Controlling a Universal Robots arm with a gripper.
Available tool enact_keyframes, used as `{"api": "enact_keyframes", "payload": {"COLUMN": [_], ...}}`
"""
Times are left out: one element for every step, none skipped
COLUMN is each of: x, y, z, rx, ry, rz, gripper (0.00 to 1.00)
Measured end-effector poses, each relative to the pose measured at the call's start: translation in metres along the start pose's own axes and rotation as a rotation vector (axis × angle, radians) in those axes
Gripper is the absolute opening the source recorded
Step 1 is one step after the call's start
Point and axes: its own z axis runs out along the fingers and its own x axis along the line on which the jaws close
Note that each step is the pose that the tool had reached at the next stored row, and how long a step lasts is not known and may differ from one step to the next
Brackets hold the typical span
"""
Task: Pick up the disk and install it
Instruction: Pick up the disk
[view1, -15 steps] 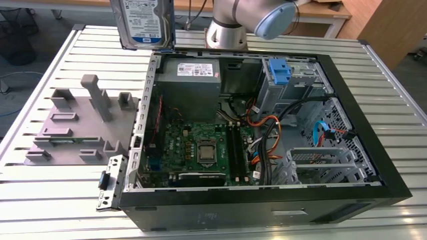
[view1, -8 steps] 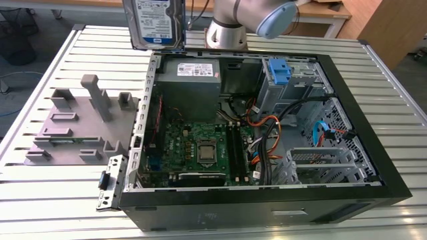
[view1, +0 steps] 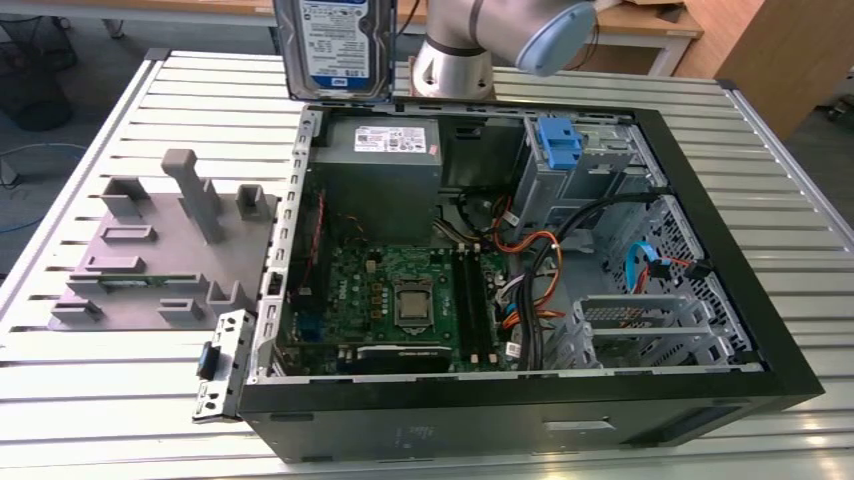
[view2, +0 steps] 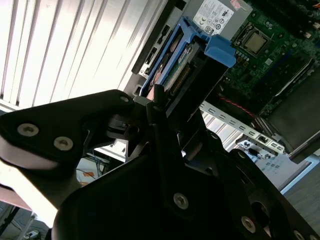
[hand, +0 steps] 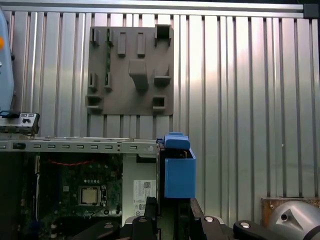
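The disk hangs upright in the air above the back corner of the open computer case, at the exterior view's upper left. Its white label with a blue band faces the camera. In both wrist views my gripper is shut on the disk, with black fingers clamped on either side of its blue plastic carrier. The case's power supply and motherboard lie below the disk.
Inside the case are a grey power supply, a green motherboard, loose cables and a metal drive cage with a blue latch. A grey plastic fixture with upright posts sits on the slatted metal table beside the case.
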Motion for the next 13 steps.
{"api": "enact_keyframes", "payload": {"x": [0.0000, 0.0000, -0.0001, -0.0001, -0.0001, -0.0001, -0.0001, -0.0001, -0.0001, -0.0001, -0.0001, -0.0001, -0.0002], "y": [-0.0030, -0.0061, -0.0090, -0.0120, -0.0150, -0.0179, -0.0208, -0.0236, -0.0265, -0.0295, -0.0323, -0.0351, -0.0378], "z": [-0.0001, -0.0003, -0.0005, -0.0006, -0.0008, -0.0009, -0.0011, -0.0012, -0.0013, -0.0015, -0.0016, -0.0018, -0.0019], "rx": [0.0000, 0.0000, -0.0001, 0.0000, 0.0000, 0.0000, -0.0001, 0.0000, 0.0000, 0.0000, 0.0000, -0.0001, -0.0001], "ry": [0.0000, 0.0000, 0.0000, 0.0000, 0.0000, -0.0001, 0.0000, 0.0000, -0.0001, -0.0001, 0.0000, 0.0000, 0.0000], "rz": [0.000, 0.000, 0.000, 0.000, 0.000, 0.000, 0.000, 0.000, 0.000, 0.000, 0.000, 0.000, 0.000], "gripper": [0.35, 0.35, 0.35, 0.35, 0.35, 0.35, 0.35, 0.35, 0.35, 0.35, 0.35, 0.35, 0.35]}}
